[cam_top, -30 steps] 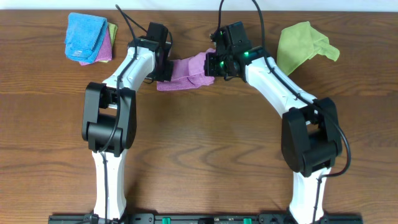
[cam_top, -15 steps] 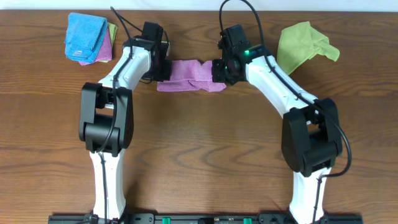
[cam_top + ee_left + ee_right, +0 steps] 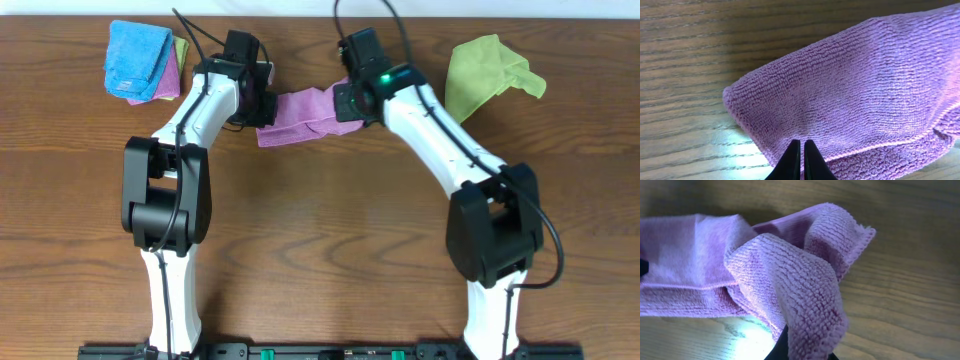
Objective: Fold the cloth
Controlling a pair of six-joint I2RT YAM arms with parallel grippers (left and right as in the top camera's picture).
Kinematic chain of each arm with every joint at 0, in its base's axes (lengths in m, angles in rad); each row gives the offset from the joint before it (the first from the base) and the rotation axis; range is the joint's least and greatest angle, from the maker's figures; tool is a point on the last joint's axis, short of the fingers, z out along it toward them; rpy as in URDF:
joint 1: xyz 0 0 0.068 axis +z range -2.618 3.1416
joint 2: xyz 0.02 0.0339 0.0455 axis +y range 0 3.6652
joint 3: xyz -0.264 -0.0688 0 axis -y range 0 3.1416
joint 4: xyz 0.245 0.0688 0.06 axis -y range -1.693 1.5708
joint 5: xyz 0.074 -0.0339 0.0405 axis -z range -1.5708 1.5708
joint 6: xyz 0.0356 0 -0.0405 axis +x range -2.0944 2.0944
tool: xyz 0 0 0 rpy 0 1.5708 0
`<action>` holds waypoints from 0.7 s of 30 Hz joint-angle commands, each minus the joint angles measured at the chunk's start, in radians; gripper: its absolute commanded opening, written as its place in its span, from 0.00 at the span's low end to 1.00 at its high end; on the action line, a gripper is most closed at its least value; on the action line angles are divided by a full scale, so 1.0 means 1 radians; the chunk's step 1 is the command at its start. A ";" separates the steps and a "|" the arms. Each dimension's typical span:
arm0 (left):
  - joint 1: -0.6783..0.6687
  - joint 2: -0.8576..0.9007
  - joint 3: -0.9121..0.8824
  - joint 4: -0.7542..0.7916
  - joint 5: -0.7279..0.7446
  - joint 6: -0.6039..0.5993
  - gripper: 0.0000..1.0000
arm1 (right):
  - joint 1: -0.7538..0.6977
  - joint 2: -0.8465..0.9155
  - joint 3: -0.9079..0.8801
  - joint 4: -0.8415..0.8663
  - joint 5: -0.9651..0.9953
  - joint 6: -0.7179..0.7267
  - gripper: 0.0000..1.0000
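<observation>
Subject item: the purple microfibre cloth (image 3: pixel 300 115) lies on the wooden table (image 3: pixel 320 240) in the far-centre zone, spanning the gap between the two grippers as an elongated, doubled-over band. The left wrist view shows two layers, the upper one ending in a stitched hem short of the lower edge. The left gripper (image 3: pixel 262 108) sits at the band's left end. In its wrist view the fingertips (image 3: pixel 796 150) are pressed together with only a thin slit between them, set over the cloth's near hem and holding none of the fabric there. That end of the cloth rests flat on the wood. The right gripper (image 3: pixel 347 103) is at the band's right end. In its wrist view a bunched fold of cloth rises off the table and runs down into the closed jaws, with fabric draped over them so that they are mostly hidden; the grip is clamped on the cloth. The corner beyond that fold curls upward, clear of the wood. Other items: a crumpled lime-green cloth (image 3: pixel 490 72) lies at far right, well apart. A blue folded cloth (image 3: pixel 135 55) tops a small stack at far left, well apart.
</observation>
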 commanded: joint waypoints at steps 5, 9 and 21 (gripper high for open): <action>0.009 -0.028 -0.008 -0.005 0.018 -0.018 0.06 | 0.053 0.007 0.019 -0.002 0.136 -0.080 0.01; 0.049 -0.036 -0.008 -0.010 0.022 -0.032 0.06 | 0.056 0.016 0.019 0.006 0.146 -0.086 0.01; 0.272 -0.330 -0.008 -0.076 0.138 0.053 0.06 | 0.089 0.073 0.019 0.096 0.175 -0.174 0.01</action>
